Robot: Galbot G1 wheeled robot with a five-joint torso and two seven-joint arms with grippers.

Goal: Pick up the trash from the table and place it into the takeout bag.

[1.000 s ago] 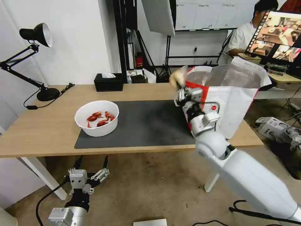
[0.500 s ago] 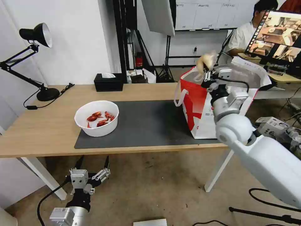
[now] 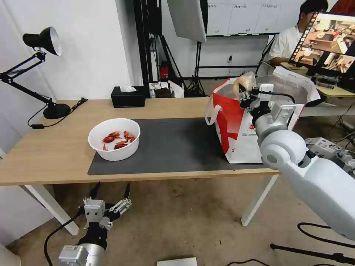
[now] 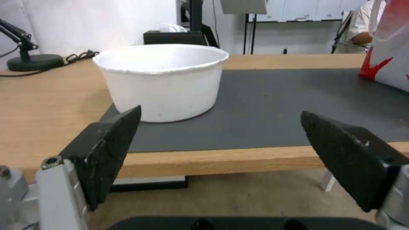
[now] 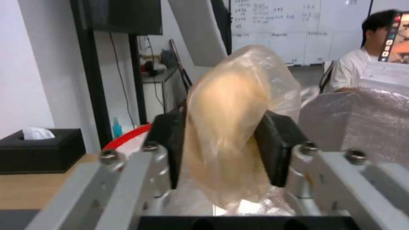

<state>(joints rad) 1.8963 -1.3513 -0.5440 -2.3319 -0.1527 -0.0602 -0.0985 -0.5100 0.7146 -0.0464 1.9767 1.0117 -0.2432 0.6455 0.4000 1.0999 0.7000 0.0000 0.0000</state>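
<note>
My right gripper is letting go of a beige knotted lump of trash, held over the open mouth of the red-and-white takeout bag at the table's right end. In the right wrist view the lump sits loose between the two black pads, with the bag's foil lining behind. A white bowl of red crayfish shells stands on the dark mat's left end; its white side faces my left gripper. That left gripper hangs open in front of the table's front edge.
The light-wood table carries a dark grey mat, a black tissue box at the back and a black desk lamp at the far left. A white table leg stands under the bag. A monitor sits beyond.
My right gripper carried the lump from in front of the bag's left side up and right over its mouth, then dipped slightly. The left arm has hardly moved.
</note>
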